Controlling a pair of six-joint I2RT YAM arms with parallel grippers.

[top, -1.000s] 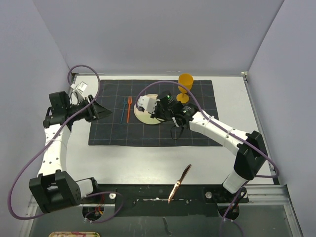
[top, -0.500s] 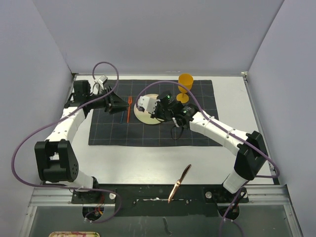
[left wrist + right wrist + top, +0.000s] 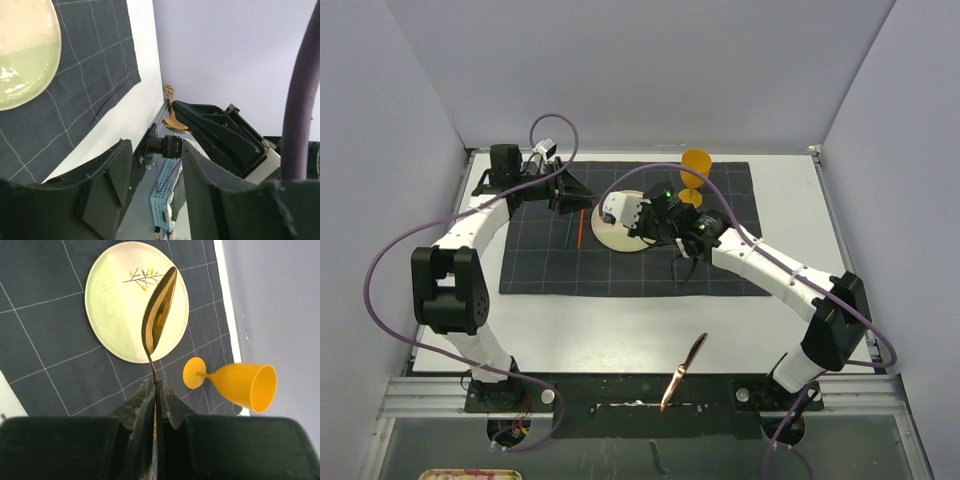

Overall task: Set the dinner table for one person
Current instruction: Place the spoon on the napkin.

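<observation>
The white dinner table (image 3: 620, 330) carries a dark grid cloth (image 3: 720, 270). On the cloth lie a cream plate (image 3: 616, 236), an orange fork (image 3: 581, 222) and a blue utensil (image 3: 569, 226); a yellow goblet (image 3: 695, 168) stands at its back edge. My right gripper (image 3: 156, 387) is shut on the handle of a gold spoon (image 3: 159, 310), held over the plate (image 3: 115, 305) with the goblet (image 3: 240, 382) to its right. My left gripper (image 3: 578, 192) is open and empty above the far ends of the fork and blue utensil; its fingers (image 3: 115, 185) stand partly apart.
A gold utensil (image 3: 682, 372) lies across the dark front rail. The left wrist view shows the plate (image 3: 20, 55) and cloth (image 3: 85, 75). Grey walls close in three sides.
My left arm has swung from the table's left side toward the middle, bringing its gripper over the top of the fork. The right arm with the spoon has barely moved.
</observation>
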